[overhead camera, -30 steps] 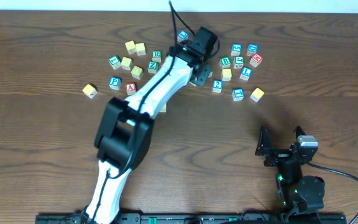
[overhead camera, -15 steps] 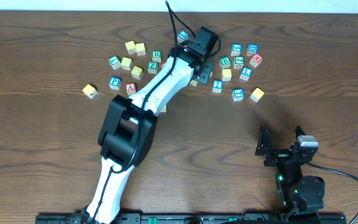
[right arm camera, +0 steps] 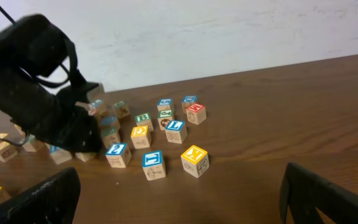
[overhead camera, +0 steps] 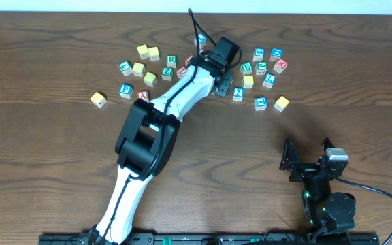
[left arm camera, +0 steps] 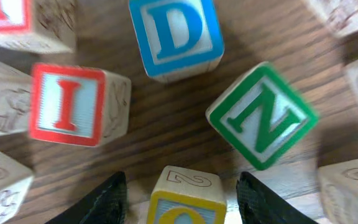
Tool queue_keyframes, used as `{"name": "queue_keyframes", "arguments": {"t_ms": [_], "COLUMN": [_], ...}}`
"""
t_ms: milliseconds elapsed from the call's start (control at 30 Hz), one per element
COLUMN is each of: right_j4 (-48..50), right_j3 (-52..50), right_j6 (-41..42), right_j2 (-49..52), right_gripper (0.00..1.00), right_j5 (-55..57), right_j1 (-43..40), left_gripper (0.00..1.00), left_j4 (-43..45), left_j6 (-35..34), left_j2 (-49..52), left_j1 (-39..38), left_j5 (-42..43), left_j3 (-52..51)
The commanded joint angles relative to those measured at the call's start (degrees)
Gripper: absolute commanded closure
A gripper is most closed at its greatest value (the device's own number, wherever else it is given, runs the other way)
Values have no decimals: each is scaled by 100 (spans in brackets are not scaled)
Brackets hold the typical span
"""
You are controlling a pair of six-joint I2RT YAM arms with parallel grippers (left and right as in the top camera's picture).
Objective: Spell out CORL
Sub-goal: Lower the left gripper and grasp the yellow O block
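Observation:
Lettered wooden blocks lie scattered at the table's far side. My left gripper (overhead camera: 222, 80) is lowered into the middle of them. In the left wrist view its fingers (left arm camera: 182, 186) are open on either side of a yellow-framed block (left arm camera: 185, 202) with a round yellow letter, partly cut off at the frame's bottom edge. There is a gap on each side of it. Just beyond it lie a blue D (left arm camera: 176, 34), a green N (left arm camera: 263, 115) and a red I (left arm camera: 67, 102). My right gripper (overhead camera: 308, 155) is open and empty at the near right.
Block groups lie left (overhead camera: 145, 68) and right (overhead camera: 264, 67) of the left gripper. Single yellow blocks sit at the far left (overhead camera: 99, 99) and right (overhead camera: 282, 103). The right wrist view shows a yellow block (right arm camera: 195, 160) and a blue one (right arm camera: 153, 164) nearest.
My left arm has lowered a little over the block cluster. The right arm has not moved.

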Motion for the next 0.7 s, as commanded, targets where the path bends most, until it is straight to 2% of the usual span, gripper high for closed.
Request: {"name": "queue_keyframes", "arguments": {"t_ms": [0, 133, 200, 533, 667], "right_j4": [-15, -15, -15, -15, -15], "right_j3": [-9, -9, -9, -9, -9], "right_j6": [-79, -79, -79, -79, -79], "right_j2": [-26, -26, -26, -26, -26], "right_gripper": [1, 1, 1, 1, 1], "right_j5": [28, 28, 28, 28, 28], "right_j1": [-87, -87, -87, -87, -87], "left_gripper": [48, 55, 62, 69, 70], "left_j4": [-15, -22, -20, -28, -264], "left_j6": [74, 72, 72, 72, 46], "left_j2": [109, 109, 109, -35, -570], "left_j1": [-13, -17, -17, -17, -17], "left_j5": [-50, -50, -52, -57, -57], "left_j3": [-24, -24, -24, -22, 4]}}
